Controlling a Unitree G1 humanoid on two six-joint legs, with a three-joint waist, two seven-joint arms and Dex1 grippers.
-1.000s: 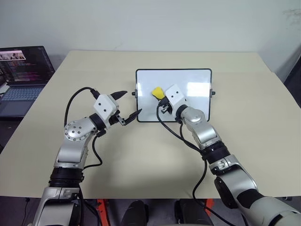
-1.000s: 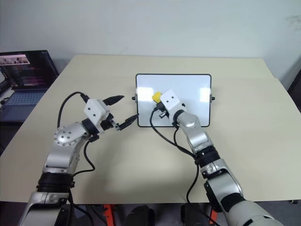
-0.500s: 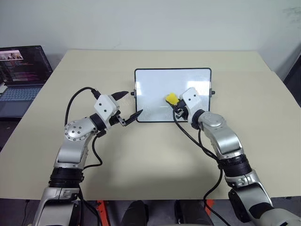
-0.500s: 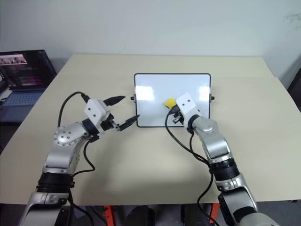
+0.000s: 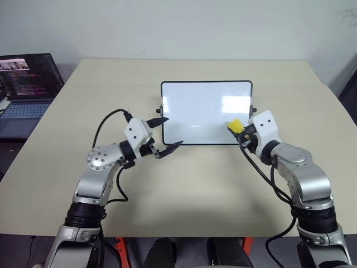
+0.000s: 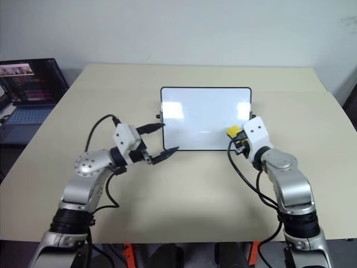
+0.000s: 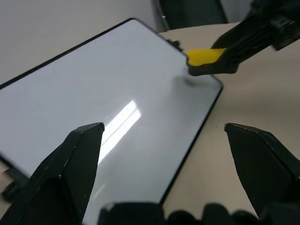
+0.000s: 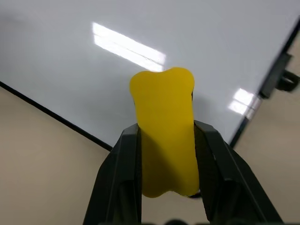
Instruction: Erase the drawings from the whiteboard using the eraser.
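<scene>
Small glossy white whiteboard with thin black frame (image 5: 206, 111) propped up at a tilt near the middle of the beige bench (image 5: 184, 190), toward its far edge. Board surface clean in every view; no black marker drawings to be made out anywhere on it, so erasing looks finished or close to it. Small yellow oblong eraser (image 5: 235, 125) pinched between the two black fingers of the right hand (image 5: 244, 133), sitting over the board's near right corner, right at the frame. Whether its dark underside touches the surface: cannot tell. Left hand (image 5: 165, 135) spread wide, holding nothing, hovering just off the board's near left corner, one fingertip close to the left short edge.

For doing this step well: check the glare patches for faint residue before calling it done. If any wiping remains, keep the eraser's face flat on the board, press lightly and evenly, and sweep in overlapping passes. Bracing the board's left edge with the free hand not needed, since the board stays about in place without it. Dark open laptop (image 5: 28, 92) well apart at the bench's far left side.
</scene>
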